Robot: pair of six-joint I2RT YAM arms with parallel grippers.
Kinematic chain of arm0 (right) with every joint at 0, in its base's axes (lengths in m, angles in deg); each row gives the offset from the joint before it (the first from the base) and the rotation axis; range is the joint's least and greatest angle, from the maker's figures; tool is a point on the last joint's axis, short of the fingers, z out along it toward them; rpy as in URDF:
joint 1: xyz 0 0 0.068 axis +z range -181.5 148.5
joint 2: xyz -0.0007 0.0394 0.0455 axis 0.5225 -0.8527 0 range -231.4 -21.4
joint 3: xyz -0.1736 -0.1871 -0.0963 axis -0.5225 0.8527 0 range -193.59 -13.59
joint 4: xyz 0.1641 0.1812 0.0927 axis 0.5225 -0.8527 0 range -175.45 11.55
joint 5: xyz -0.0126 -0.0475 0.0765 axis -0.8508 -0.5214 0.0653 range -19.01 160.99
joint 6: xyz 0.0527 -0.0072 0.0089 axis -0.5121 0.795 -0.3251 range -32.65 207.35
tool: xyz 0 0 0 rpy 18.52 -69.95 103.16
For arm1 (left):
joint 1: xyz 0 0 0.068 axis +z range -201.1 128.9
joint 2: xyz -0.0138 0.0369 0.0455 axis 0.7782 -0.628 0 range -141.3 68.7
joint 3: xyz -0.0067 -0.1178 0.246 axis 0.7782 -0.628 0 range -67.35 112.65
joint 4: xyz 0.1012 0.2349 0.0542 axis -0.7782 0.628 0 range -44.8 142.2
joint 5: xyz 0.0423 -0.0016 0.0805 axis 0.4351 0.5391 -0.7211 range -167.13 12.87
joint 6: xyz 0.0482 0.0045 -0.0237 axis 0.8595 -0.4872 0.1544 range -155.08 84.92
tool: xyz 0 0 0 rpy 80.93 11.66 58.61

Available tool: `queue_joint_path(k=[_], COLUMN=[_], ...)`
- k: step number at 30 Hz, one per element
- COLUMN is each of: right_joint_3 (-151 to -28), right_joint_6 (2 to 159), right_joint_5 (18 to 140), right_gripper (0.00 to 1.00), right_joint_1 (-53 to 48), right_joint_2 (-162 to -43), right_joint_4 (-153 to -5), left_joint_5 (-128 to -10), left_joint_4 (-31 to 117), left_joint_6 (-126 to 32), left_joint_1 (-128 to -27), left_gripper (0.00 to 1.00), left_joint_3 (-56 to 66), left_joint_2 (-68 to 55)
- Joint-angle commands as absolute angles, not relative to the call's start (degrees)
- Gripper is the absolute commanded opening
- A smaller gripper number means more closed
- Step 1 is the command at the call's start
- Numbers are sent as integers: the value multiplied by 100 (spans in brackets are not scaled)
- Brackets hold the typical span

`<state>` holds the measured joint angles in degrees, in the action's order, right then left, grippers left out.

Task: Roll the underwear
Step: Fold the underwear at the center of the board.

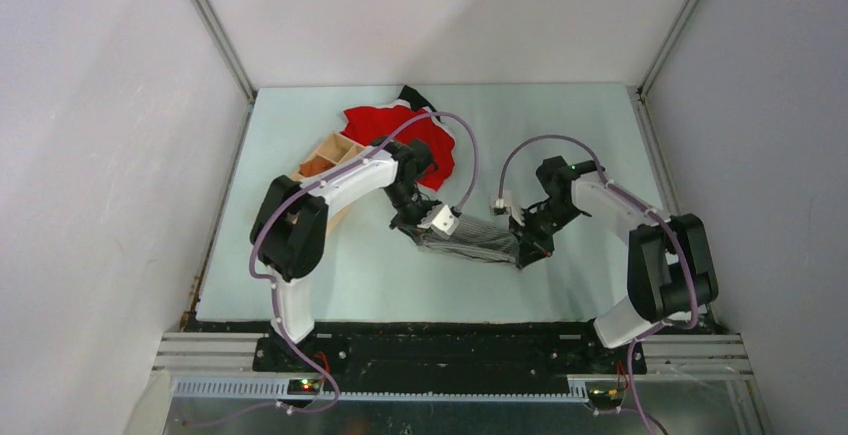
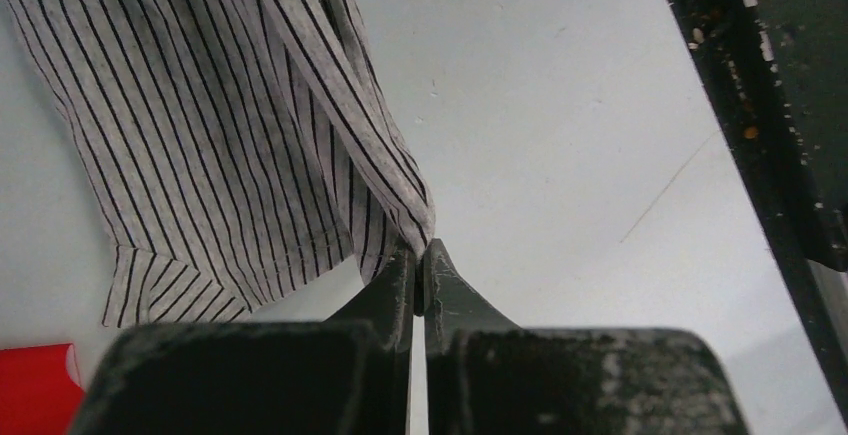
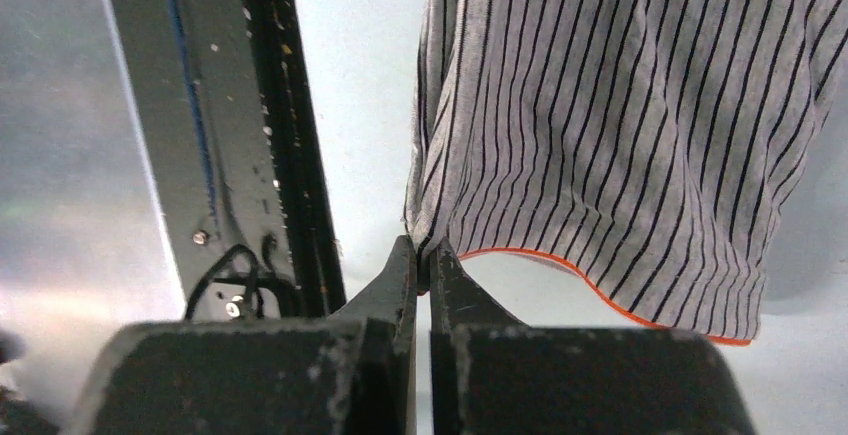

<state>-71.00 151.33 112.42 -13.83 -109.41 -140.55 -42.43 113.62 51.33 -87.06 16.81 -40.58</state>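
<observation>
Underwear (image 1: 478, 240) hung btwn both, L pincer (image 2: 421, 255) clamped on corner, R pincer (image 3: 423, 253) likewise

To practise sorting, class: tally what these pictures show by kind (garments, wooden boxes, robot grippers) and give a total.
Garments: 2 (striped underwear, red cloth)
Wooden box: 1
Grippers: 2 (left gripper, right gripper, each shut on the underwear)
Total: 5

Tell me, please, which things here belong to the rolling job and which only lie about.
Job: striped underwear; left pincer and right pincer, both shut on it.
Lying about: red garment; wooden compartment box.
</observation>
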Motion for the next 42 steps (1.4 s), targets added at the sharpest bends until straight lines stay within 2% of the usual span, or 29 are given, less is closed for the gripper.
queue_joint_path(k=[1, 17, 33, 42], right_joint_3=[-7640, -8992, -9712, -10021], right_joint_6=[15042, 14249, 12998, 12236], right_joint_5=[11990, 12791, 12952, 12881], right_gripper=[0, 0, 0, 0], right_joint_1=[-1591, -2715, -3389, -3444], right_joint_2=[-11238, -13211, -14614, -14952], right_joint_4=[-15021, -15678, -15523, -15114], left_joint_5=[-3989, -4060, -4590, -4952], left_joint_4=[12179, 11997, 11005, 10106], left_joint_6=[5147, 4541, 3658, 2693], left_joint_1=[-8610, -8351, -8199, -8177], left_gripper=[0, 0, 2, 19], left_joint_3=[2218, 3731, 4241, 4275], left_joint_2=[-4253, -5282, -5820, -5899])
